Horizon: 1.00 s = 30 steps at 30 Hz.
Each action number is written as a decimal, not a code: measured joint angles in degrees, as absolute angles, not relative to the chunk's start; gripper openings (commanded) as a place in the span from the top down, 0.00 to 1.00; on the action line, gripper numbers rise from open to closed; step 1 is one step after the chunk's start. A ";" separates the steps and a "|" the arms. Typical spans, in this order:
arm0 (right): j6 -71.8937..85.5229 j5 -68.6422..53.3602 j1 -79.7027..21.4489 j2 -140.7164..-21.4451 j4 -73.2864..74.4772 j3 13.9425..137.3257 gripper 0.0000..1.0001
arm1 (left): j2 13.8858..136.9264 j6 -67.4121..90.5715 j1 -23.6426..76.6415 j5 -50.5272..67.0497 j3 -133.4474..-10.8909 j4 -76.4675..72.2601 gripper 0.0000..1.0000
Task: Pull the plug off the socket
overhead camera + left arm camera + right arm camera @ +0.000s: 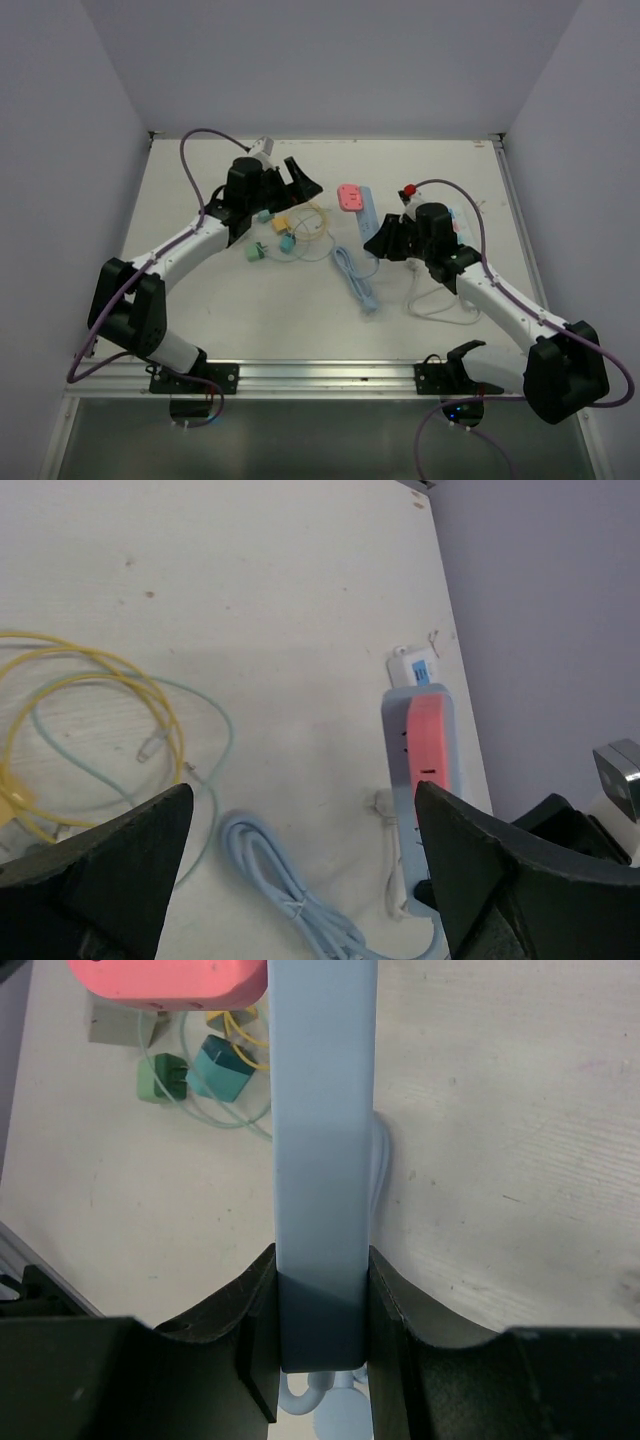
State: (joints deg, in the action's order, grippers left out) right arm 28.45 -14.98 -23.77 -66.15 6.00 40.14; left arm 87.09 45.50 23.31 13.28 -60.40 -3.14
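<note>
The left gripper [304,179] hovered over the far part of the table [250,320]. Its jaws were spread wide with nothing between them. The right gripper [379,240] was clamped on the near end of the light blue power strip [362,212], the fingers [250,1340] pressing its two long sides. A pink plug sat in the strip at the far end.

Left of the strip and apart from it, several small plugs lay loose on the table: a teal plug [222,1072], a green plug [160,1080] just beside it, and a yellow plug [281,224] farther back. A thin yellow cable [100,665] looped around them. A coiled light blue cable [355,275] lay just near of the strip, and a white cable [440,308] lay beside the right arm.
</note>
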 measured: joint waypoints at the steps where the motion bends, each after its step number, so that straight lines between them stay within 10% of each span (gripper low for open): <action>1: 28.45 -15.03 -24.03 -66.15 6.00 40.62 1.00 | 87.09 45.95 24.75 13.19 -60.90 -3.33 0.06; 16: 28.47 -16.10 -26.20 -66.32 6.22 42.13 1.00 | 91.72 50.00 32.40 13.26 -64.90 -6.68 0.29; 25: 28.45 -15.84 -26.74 -66.37 6.39 42.19 1.00 | 92.40 52.69 33.82 13.52 -65.49 -7.73 1.00; 30: 28.38 -13.21 -27.35 -66.30 6.15 41.78 1.00 | 92.33 53.43 34.06 13.02 -65.58 -7.86 1.00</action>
State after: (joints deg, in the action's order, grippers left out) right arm 28.38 -13.21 -27.35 -66.30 6.15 41.78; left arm 92.33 53.43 34.06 13.02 -65.58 -7.86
